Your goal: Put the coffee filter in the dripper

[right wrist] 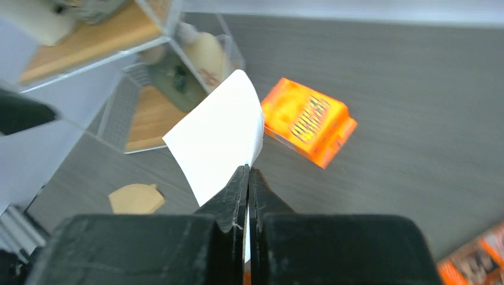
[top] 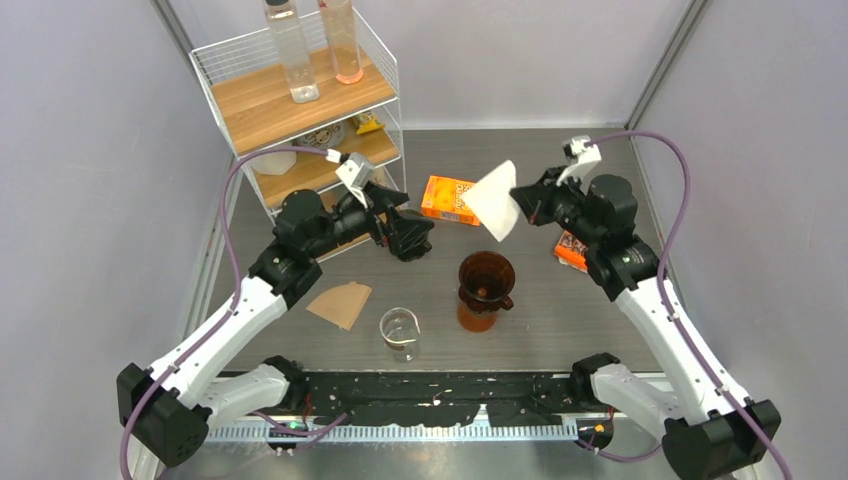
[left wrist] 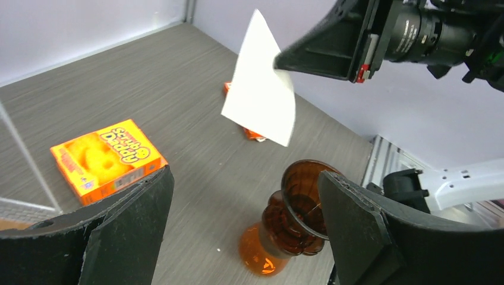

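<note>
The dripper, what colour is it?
The dripper is translucent amber-brown, clearest in the left wrist view.

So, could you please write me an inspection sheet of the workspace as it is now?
Surface: grey table, no spill seen.
Job's things: white coffee filter held in the air, not yet inside the amber dripper, which stands upright.
Clutter: brown filter lying flat, glass beaker, orange box, orange packet, wire rack with two bottles on top.
Grippers: right pincer shut on the white coffee filter; left pincer open and empty.
Cables: one purple cable loops along each arm, not tangled with the things.
Surroundings: plain pale walls on three sides; nothing else seen.
</note>
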Controlling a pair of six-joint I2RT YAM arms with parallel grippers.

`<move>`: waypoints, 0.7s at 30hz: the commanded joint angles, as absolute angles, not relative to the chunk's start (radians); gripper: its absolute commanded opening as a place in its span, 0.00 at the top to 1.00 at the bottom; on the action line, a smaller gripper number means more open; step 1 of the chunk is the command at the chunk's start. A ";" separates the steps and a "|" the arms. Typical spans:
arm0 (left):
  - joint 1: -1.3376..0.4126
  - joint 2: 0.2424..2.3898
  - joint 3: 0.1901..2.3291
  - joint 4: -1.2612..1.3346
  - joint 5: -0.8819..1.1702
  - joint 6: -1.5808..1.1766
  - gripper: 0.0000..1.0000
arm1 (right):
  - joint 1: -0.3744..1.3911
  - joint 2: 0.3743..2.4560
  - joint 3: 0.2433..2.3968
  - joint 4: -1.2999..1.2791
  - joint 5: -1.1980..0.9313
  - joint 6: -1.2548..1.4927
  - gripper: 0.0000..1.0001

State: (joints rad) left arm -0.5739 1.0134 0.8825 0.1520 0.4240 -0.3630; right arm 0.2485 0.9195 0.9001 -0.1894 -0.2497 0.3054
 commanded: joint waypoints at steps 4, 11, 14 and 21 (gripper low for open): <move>-0.577 1.069 0.988 0.121 0.544 -0.383 0.01 | 0.402 1.019 1.082 -0.026 -0.342 0.159 0.95; -0.578 1.071 0.986 0.131 0.549 -0.393 0.01 | 0.487 1.042 1.107 -0.023 -0.460 0.123 0.95; -0.579 1.089 0.982 0.182 0.592 -0.441 0.01 | 0.519 1.036 1.098 -0.008 -0.466 0.126 0.95; -0.601 1.158 1.012 0.223 0.650 -0.494 0.14 | 0.571 1.038 1.088 0.039 -0.471 0.143 0.95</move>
State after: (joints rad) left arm -0.5869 1.1347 0.9524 0.1673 0.5976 -0.4553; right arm 0.5503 1.0473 1.0683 -0.0425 -0.4461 0.1452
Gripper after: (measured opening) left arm 0.931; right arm 0.060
